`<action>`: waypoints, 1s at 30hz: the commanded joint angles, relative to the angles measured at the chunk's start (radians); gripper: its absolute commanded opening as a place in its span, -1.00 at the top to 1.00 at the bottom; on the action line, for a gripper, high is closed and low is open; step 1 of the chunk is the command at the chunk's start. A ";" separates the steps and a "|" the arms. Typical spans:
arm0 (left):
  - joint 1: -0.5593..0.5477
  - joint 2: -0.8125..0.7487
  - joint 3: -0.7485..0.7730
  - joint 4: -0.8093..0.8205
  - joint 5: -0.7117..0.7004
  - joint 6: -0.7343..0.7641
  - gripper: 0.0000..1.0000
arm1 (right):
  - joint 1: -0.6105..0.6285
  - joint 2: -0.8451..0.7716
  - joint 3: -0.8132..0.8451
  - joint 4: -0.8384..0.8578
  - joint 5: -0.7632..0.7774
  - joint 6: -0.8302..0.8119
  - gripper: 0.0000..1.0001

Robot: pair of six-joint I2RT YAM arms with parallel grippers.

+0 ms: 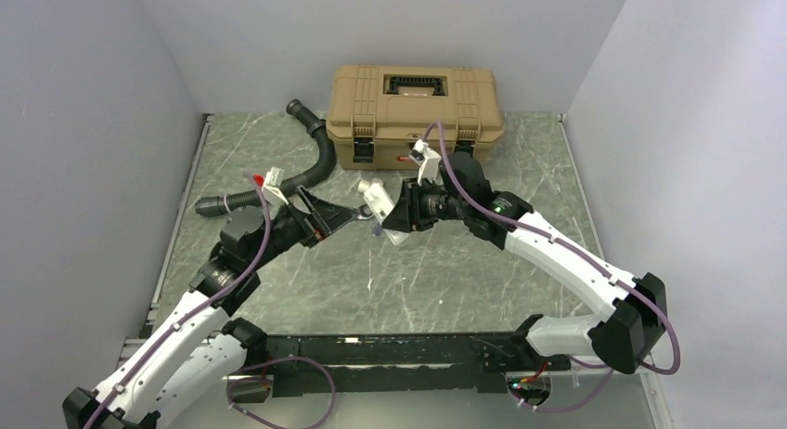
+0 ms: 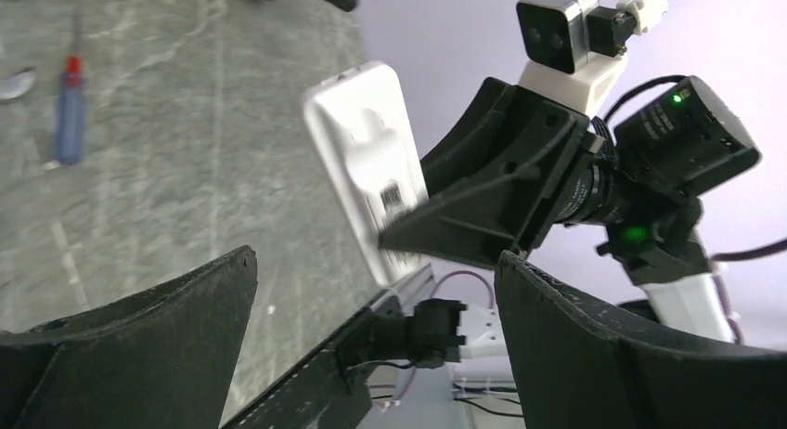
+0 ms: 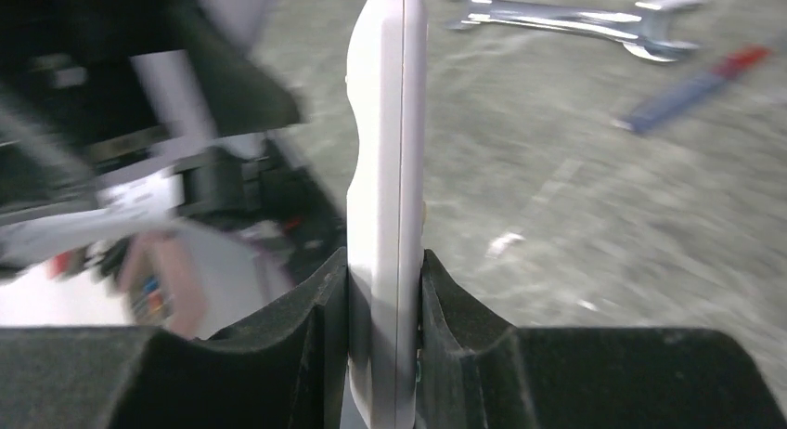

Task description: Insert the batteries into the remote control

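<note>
Overhead view: even, diffuse light from above, moderately bright. Shadows on the counter (image 1: 445,271) are soft and faint. Focus is sharp throughout.

Left wrist view: the remote control (image 2: 367,160) is smeared by motion blur at its lower end, and the counter behind it is soft.

Right wrist view: the remote control's edge is crisp. The left half of the frame is heavily blurred, and the wrench (image 3: 575,20) and screwdriver (image 3: 691,85) are out of focus.
</note>
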 commanded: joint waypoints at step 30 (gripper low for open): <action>0.010 -0.037 0.137 -0.415 -0.180 0.188 -0.99 | 0.262 0.173 -0.365 -0.008 1.005 -0.107 1.00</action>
